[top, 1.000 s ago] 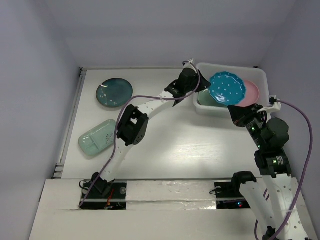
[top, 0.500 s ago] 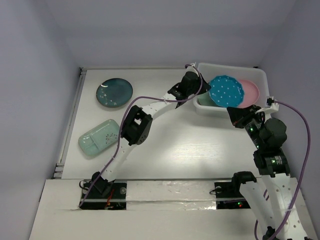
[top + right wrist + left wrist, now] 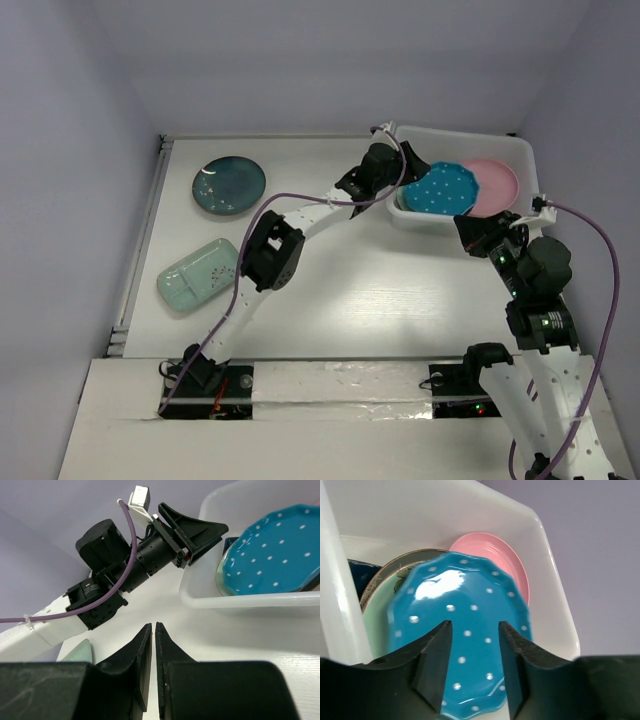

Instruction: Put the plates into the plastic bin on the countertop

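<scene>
Top external view gives you the white surface [image 3: 400, 290], with the plastic bin [image 3: 460, 132] at its far right corner. Two plates lie outside it on the left: the dark teal round plate [image 3: 229, 185] farther back, and the mint green plate [image 3: 196, 275] nearer, its long axis running from near-left to far-right. Inside the bin, the blue dotted plate [image 3: 440, 190] lies face up and slightly slanted over other dishes, overlapping the pink plate [image 3: 497, 182] on its right. Your left end effector [image 3: 474, 630] hangs at the bin's left rim, fingers parted and not pinching the blue plate. Your right end effector [image 3: 153, 627] sits just in front of the bin, jaws all but closed, holding nothing.
</scene>
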You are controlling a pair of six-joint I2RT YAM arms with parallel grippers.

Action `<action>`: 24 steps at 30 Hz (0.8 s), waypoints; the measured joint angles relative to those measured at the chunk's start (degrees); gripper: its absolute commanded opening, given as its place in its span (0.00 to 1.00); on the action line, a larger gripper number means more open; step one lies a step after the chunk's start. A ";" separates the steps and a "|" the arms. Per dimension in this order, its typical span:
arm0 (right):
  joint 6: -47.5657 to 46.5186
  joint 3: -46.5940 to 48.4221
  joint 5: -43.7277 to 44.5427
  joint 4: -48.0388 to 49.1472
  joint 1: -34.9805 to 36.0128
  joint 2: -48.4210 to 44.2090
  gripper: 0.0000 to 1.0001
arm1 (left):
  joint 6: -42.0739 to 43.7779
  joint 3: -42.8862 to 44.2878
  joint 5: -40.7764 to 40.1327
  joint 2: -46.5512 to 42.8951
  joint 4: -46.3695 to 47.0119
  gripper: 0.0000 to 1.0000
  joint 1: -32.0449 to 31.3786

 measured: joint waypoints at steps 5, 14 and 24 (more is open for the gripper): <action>0.02 -0.07 0.00 0.00 0.00 0.15 0.12 | 2.64 -4.35 -1.09 -4.42 -0.37 0.45 -0.22; 0.04 -0.07 -1.55 3.19 0.07 4.46 0.00 | 13.03 -19.37 -7.23 -27.26 -0.37 0.35 0.00; 1.11 6.56 2.82 12.31 22.58 31.45 0.00 | 15.93 -55.71 -15.06 -72.96 1.57 0.00 -1.64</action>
